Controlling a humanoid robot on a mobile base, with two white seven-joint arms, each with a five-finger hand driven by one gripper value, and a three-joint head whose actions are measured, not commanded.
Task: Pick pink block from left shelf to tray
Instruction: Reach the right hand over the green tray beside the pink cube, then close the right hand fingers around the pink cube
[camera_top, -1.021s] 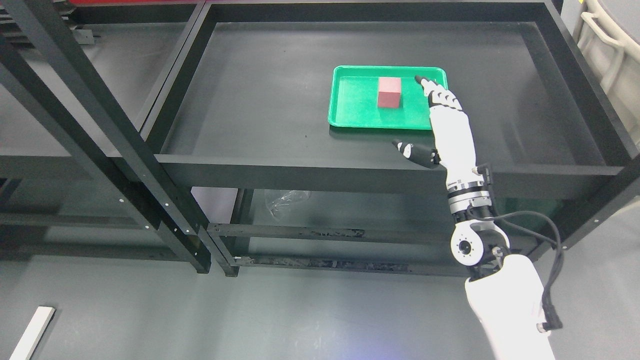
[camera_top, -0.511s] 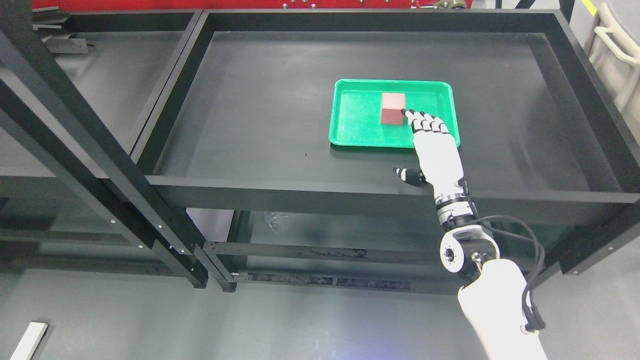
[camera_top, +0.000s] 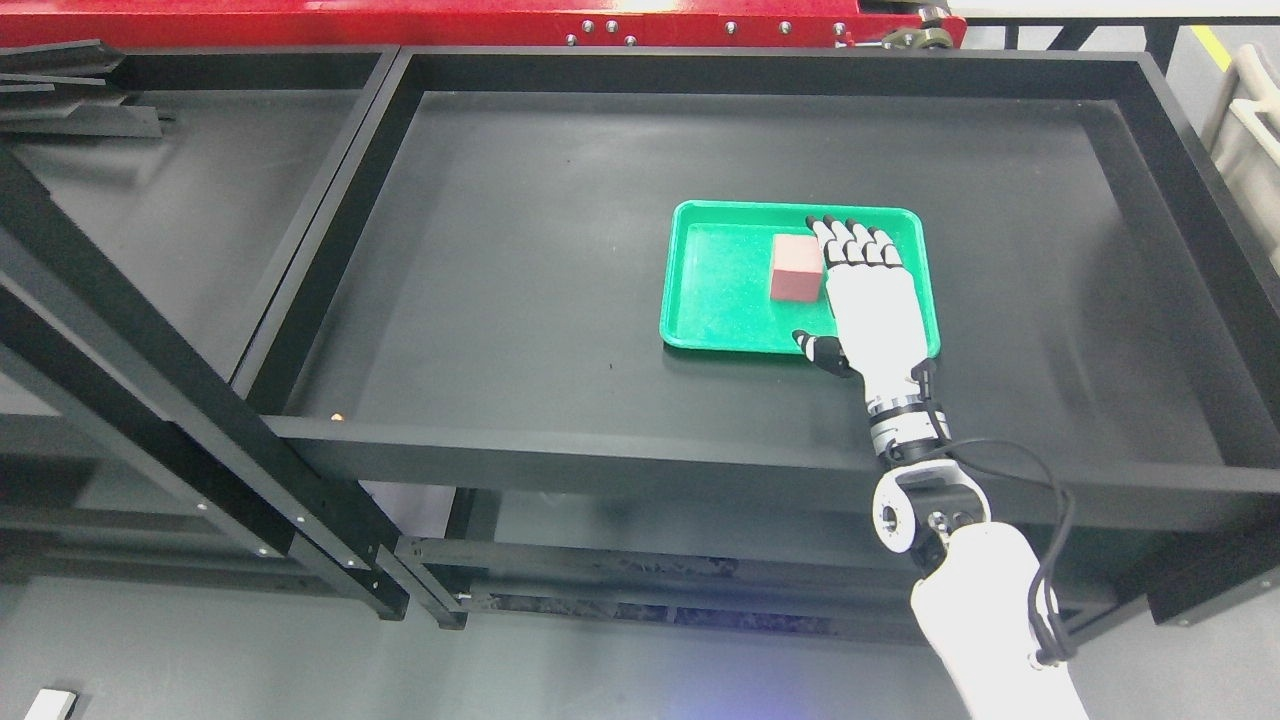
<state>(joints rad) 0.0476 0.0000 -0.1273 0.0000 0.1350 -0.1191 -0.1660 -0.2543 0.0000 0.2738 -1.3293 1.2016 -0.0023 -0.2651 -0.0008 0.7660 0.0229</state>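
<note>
Head view, looking down on the black metal shelf unit (camera_top: 560, 400). I have the right arm coming up from about 5 o'clock in the picture, white forearm with a black cable looped beside the wrist joint. The right hand (camera_top: 868, 300), white-backed with white fingers black at the tips and joints, lies out flat over the green rectangular plastic tray (camera_top: 700, 325), palm down, fingers (camera_top: 850, 240) stretched wide and pointing toward 12 o'clock, thumb splayed off toward 9 o'clock over the tray's near rim. The hand holds nothing. The small pink cube-shaped block (camera_top: 797, 268) sits inside the tray, upright on the tray floor, roughly at the tray's middle and a little toward the far side. From the hand the block is at about 10 o'clock, just beside the index finger; I cannot tell whether finger and block touch, the gap is too fine to read from here. The tray rests on the shelf's dark flat deck, right of the deck's centre, with its long sides running 9 to 3 o'clock. At 9 o'clock of this bay is a second black bay (camera_top: 150, 230), divided off by a raised rail. A red metal beam with bolt heads (camera_top: 480, 22) runs along the top edge of the picture at 12 o'clock. A black diagonal frame post (camera_top: 150, 400) crosses the lower left. I see no left arm in this view.
</note>
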